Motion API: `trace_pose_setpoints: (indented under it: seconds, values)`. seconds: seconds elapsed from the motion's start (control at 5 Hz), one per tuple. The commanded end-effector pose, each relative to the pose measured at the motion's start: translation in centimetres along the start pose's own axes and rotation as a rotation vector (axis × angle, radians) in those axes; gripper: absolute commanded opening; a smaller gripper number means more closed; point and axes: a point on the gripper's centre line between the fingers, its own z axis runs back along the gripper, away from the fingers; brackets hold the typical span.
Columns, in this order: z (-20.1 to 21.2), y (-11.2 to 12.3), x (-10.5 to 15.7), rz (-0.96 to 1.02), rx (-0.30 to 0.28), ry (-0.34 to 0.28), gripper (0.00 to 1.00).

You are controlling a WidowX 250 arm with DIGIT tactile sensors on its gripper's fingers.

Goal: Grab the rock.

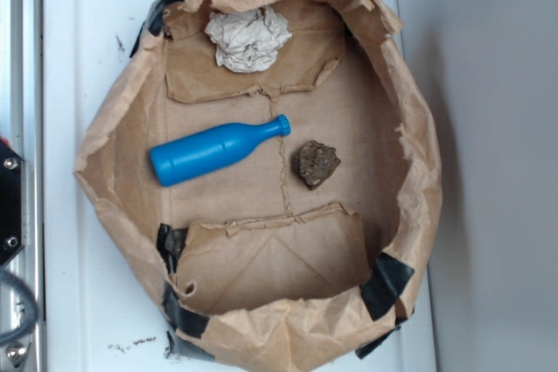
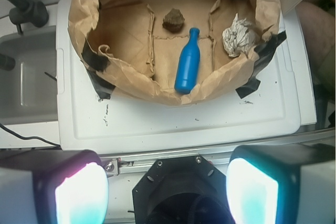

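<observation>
One rock point(image 2: 173, 20) lies far ahead of the wide-open tool point(image 2: 167, 192); approach over the blue bottle point(image 2: 187, 62), then descend straight.

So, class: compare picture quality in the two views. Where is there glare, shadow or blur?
Exterior view: soft, even light, slightly hazy; the rock and blue bottle cast only faint shadows. Wrist view: the gripper fingers are close, blurred, glowing with cyan-pink glare; the paper bag beyond is sharper.
</observation>
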Motion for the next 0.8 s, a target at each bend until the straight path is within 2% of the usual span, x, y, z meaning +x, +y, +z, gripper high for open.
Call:
trace_pose_setpoints:
  seconds: [0.0, 0.2, 0.4, 0.6]
  values:
    - [-0.5, -1.0, 5.1, -0.001, -0.013, -0.048, 1.00]
    - [-1.3, -1.4, 9.0, -0.217, -0.032, -0.094, 1.00]
    - [-3.5, -1.1, 12.4, -0.430, -0.052, -0.093, 1.00]
    - [-5.2, 0.2, 15.4, -0.470, -0.028, -0.095, 1.00]
